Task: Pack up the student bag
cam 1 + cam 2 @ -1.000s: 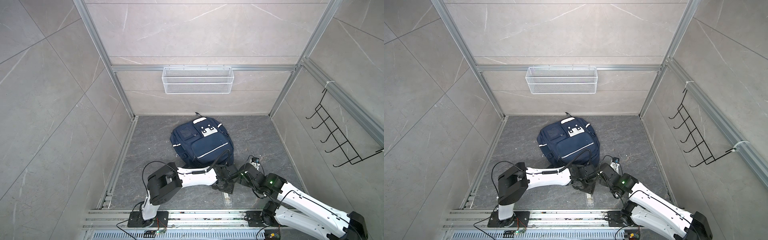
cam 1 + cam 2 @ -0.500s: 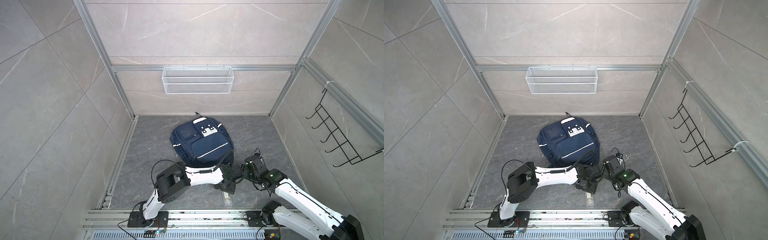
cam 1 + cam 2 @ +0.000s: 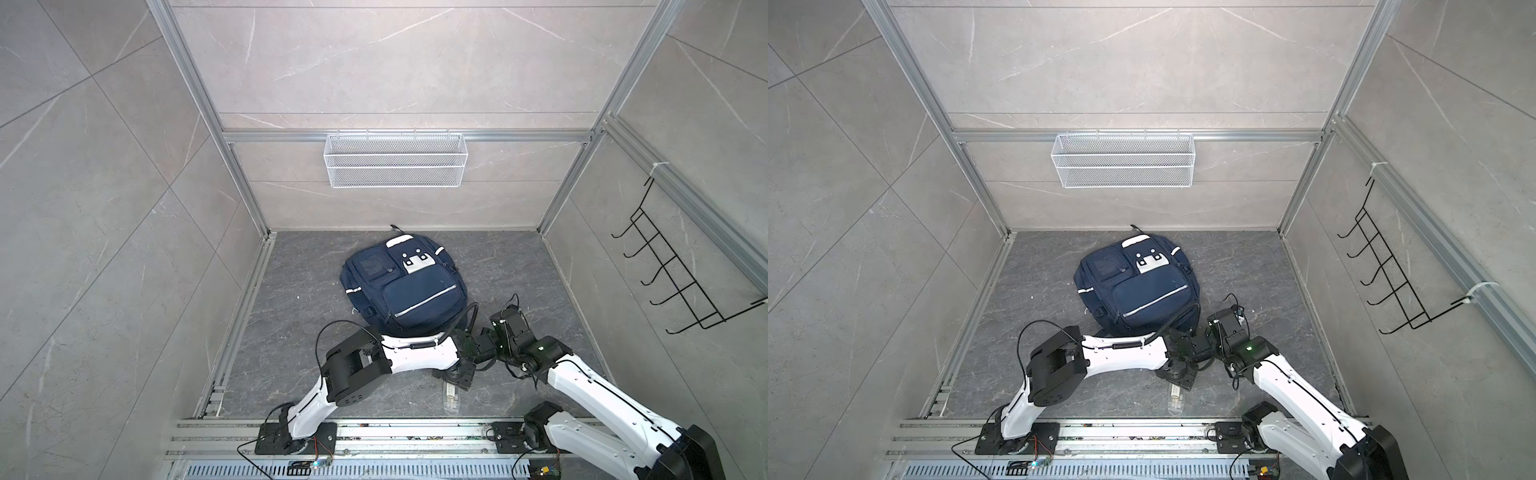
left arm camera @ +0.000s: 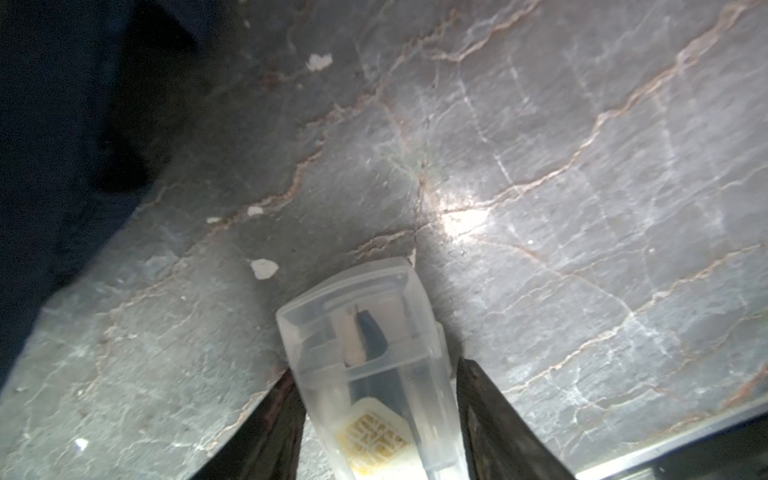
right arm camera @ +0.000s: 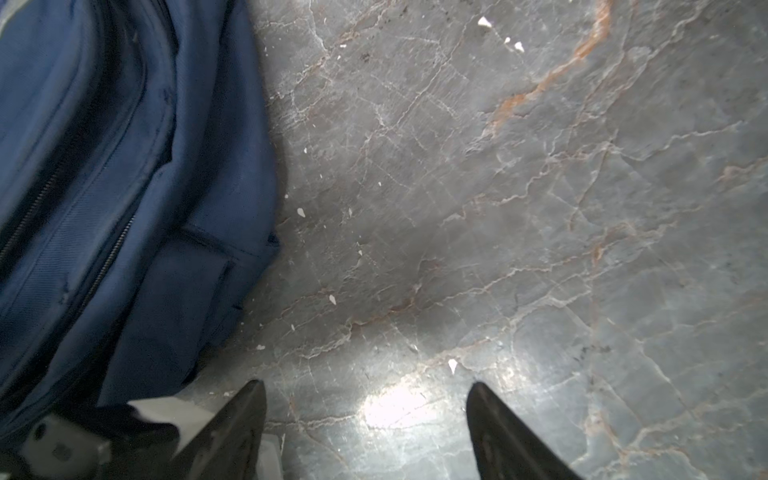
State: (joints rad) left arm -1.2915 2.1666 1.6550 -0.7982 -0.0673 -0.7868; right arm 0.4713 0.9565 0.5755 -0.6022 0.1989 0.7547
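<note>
Bag (image 3: 405, 286) flat on the bench (image 3: 291, 332), clear case (image 4: 361, 332) under the left claw (image 4: 374, 366).
It lies front-up mid-bench, seemingly zipped. Right claw (image 5: 366, 383) hangs wide and empty over bare bench beside it. Left claw's jaws flank the case closely; whether they pinch it, I cannot tell. Likely step: grasping the case. Next needs a firm hold, a lift, and an opened bag.

The dark grey, veined stone bench (image 3: 316, 270) carries the navy student bag (image 3: 405, 286), lying flat toward the back. A small clear plastic case (image 3: 451, 395) lies near the front edge, apart from it. White specks (image 5: 452, 365) are scattered about.
</note>
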